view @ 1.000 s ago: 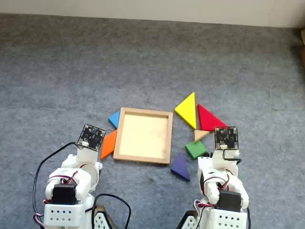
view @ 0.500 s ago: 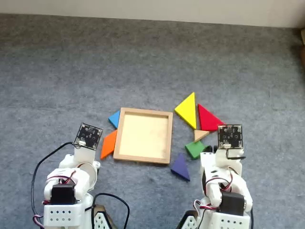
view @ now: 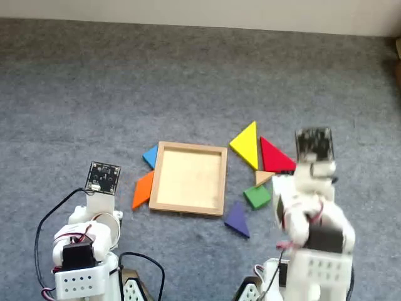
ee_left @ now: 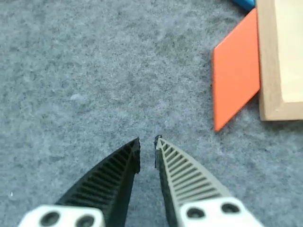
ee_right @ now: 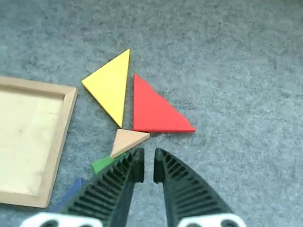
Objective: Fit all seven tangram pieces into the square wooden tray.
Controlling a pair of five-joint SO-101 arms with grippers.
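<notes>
High cam: fixed, off the arms, looks steeply down over the grey carpet [view: 188, 75] from the arms' side. Left arm [view: 84, 238] & right arm [view: 310, 216] sit at its near edge, whole layout in frame. Left wrist cam: looks past the left gripper [ee_left: 147, 140] down at the carpet, v. close; shares w/ high cam the orange parallelogram [ee_left: 235, 71] & wooden tray [ee_left: 267, 56] rim. Right wrist cam: looks past the right gripper [ee_right: 148, 151], seemingly from higher up, wider take; shares w/ high cam the yellow triangle [ee_right: 111, 87], red triangle [ee_right: 154, 113], small wood triangle [ee_right: 128, 140] & the tray's opposite side
</notes>
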